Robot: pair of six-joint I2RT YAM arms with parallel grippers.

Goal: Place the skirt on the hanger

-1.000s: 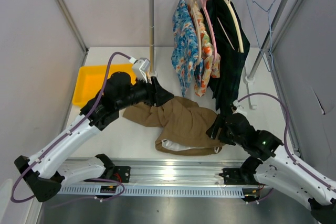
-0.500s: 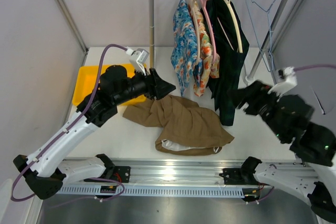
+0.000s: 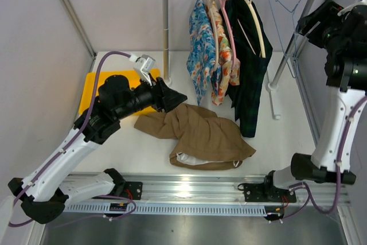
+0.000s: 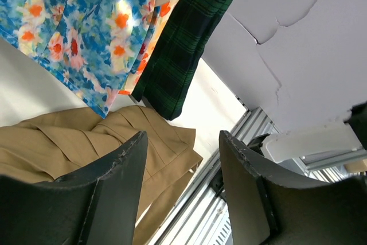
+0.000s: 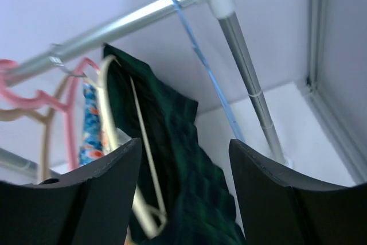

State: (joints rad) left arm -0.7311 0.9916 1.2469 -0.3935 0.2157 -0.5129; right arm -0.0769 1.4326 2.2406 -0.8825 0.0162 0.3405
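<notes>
— What colour is the skirt [image 3: 200,133]?
— Plain tan-brown, with a whitish lining [image 3: 186,158] showing at its near edge.
— And the clothes on the rail?
— A blue floral garment [image 3: 200,55] with orange and white blooms, an orange floral garment [image 3: 219,90] beside it, then a dark green plaid garment [image 3: 246,67].
— The hangers?
— A pink hanger [image 3: 228,27], a cream hanger [image 3: 255,21], and the thin wire hanger [image 5: 200,55], pale blue. The tray [image 3: 97,87] is yellow.

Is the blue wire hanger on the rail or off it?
On the rail: the blue wire hanger hangs by its hook near the rail's right end, bare; the skirt lies crumpled on the table.
</notes>
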